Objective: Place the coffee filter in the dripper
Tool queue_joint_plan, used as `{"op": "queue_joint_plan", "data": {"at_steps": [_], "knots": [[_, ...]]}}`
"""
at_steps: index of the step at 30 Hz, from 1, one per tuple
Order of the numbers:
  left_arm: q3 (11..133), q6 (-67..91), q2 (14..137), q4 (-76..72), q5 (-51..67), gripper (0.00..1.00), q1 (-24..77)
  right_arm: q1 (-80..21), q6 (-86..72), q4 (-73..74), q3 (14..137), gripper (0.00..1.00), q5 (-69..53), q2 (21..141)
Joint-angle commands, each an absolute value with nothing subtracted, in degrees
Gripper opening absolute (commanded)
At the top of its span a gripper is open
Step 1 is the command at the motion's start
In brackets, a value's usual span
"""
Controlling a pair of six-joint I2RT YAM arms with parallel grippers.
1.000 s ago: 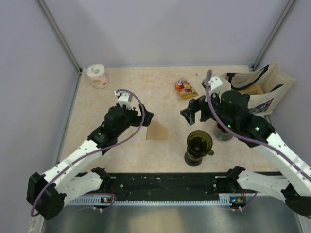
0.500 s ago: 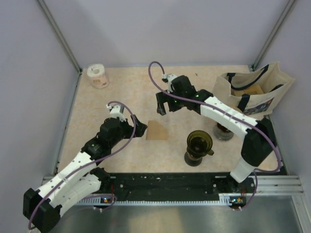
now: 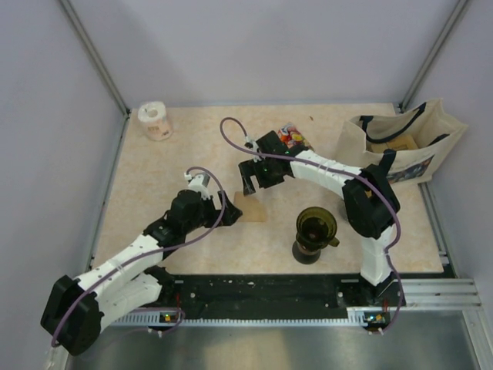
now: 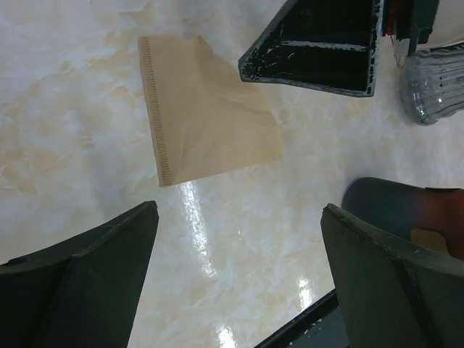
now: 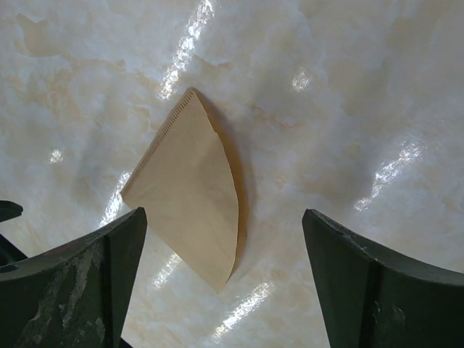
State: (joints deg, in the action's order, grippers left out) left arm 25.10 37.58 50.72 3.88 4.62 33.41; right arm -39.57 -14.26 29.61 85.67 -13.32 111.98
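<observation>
The coffee filter [image 3: 251, 208] is a flat brown paper wedge lying on the table; it also shows in the left wrist view [image 4: 206, 119] and the right wrist view [image 5: 192, 192]. The dripper [image 3: 316, 224], an olive-brown cone, stands on a dark cup right of the filter. My left gripper [image 3: 231, 210] is open and empty just left of the filter [image 4: 239, 217]. My right gripper [image 3: 250, 179] is open and empty, low over the filter's far side [image 5: 223, 217]. The filter's lower tip lies between its fingers. One right finger [image 4: 326, 51] shows beyond the filter in the left wrist view.
A toilet roll [image 3: 155, 121] stands at the back left. A colourful snack packet [image 3: 293, 137] lies behind the right gripper. A tote bag [image 3: 400, 146] sits at the back right. A ribbed clear glass cup [image 4: 438, 83] stands right of the filter.
My right arm has swung left from near the dripper to just over the filter. My left gripper has moved nearer, up to the filter's left edge.
</observation>
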Motion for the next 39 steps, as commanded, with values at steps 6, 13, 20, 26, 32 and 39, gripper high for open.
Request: {"op": "queue_joint_plan", "data": {"at_steps": [6, 13, 20, 26, 32, 39], "knots": [[25.2, 41.6, 60.5, -9.5, 10.5, 0.99, 33.3, -39.3, -17.2, 28.1, 86.8, 0.81, -14.8, 115.9], [24.9, 41.9, 65.6, -12.9, 11.0, 0.99, 33.4, -39.2, -18.6, 26.2, 83.2, 0.78, -16.8, 117.0], [24.3, 43.2, 71.6, -17.3, 11.7, 0.99, 33.6, -39.3, -20.4, 24.5, 81.7, 0.72, -20.8, 116.5], [24.2, 44.4, 77.9, -20.0, 12.6, 0.99, 33.7, -39.3, -20.8, 24.3, 80.2, 0.71, -21.8, 114.1], [24.5, 44.4, 79.4, -20.9, 12.5, 0.99, 33.7, -39.3, -21.4, 23.5, 79.2, 0.66, -26.2, 112.0], [24.7, 44.1, 79.2, -20.0, 11.8, 0.99, 33.7, -39.5, -21.3, 23.3, 78.8, 0.61, -26.7, 110.6]]}}
